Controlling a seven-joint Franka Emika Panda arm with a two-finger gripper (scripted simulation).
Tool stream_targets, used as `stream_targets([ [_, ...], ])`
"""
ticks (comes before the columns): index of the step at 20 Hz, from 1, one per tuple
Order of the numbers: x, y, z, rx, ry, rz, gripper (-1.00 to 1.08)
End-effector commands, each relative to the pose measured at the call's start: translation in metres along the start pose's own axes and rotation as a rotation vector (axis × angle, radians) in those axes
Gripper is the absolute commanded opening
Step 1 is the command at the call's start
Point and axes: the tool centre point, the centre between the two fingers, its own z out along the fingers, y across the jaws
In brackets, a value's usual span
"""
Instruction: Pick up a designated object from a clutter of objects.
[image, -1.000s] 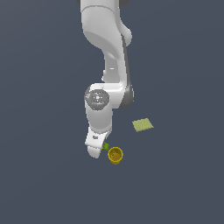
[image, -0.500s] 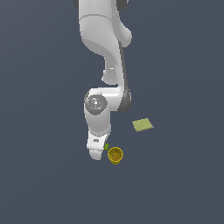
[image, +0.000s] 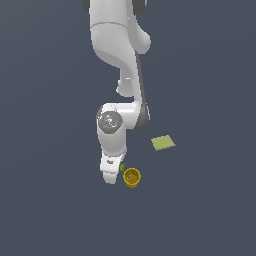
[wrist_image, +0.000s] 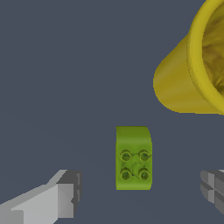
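Down low over the dark counter (image: 200, 215), the gripper (wrist_image: 140, 192) stands with its jaws spread wide apart, one grey finger (wrist_image: 57, 199) on one side and the other finger (wrist_image: 214, 188) on the far side, neither one touching anything. Directly between them sits the green block (wrist_image: 133, 157), a small bright green piece with four round studs on its top face; clear gaps show between it and each finger. In the exterior view only a sliver of the green block (image: 122, 167) peeks out beside the white hand of the arm (image: 116, 135), which covers the rest.

Just beyond the block, near it but apart, stands the yellow cup (wrist_image: 197, 65), upright and open at the top, with a brownish mottled inside. The exterior view shows the yellow cup (image: 131, 177) just beside the gripper, on the exterior view's right.

Farther out on that same side, well apart from the gripper, the flat yellow-green pad (image: 163, 143) lies on the counter.
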Motion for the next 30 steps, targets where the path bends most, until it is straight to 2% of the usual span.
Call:
stream_targets([
  [1, 0.000, -0.001, 0.011, 0.001, 0.000, -0.001, 1.00],
  [6, 0.000, -0.001, 0.034, 0.001, 0.000, -0.003, 1.00],
  [11, 0.000, 0.000, 0.040, 0.001, 0.000, -0.004, 1.00],
  [12, 0.000, 0.000, 0.040, 0.001, 0.000, -0.004, -1.00],
  [24, 0.000, 0.000, 0.039, 0.001, 0.000, -0.004, -1.00],
  [30, 0.001, 0.001, 0.020, 0.001, 0.000, -0.004, -1.00],
])
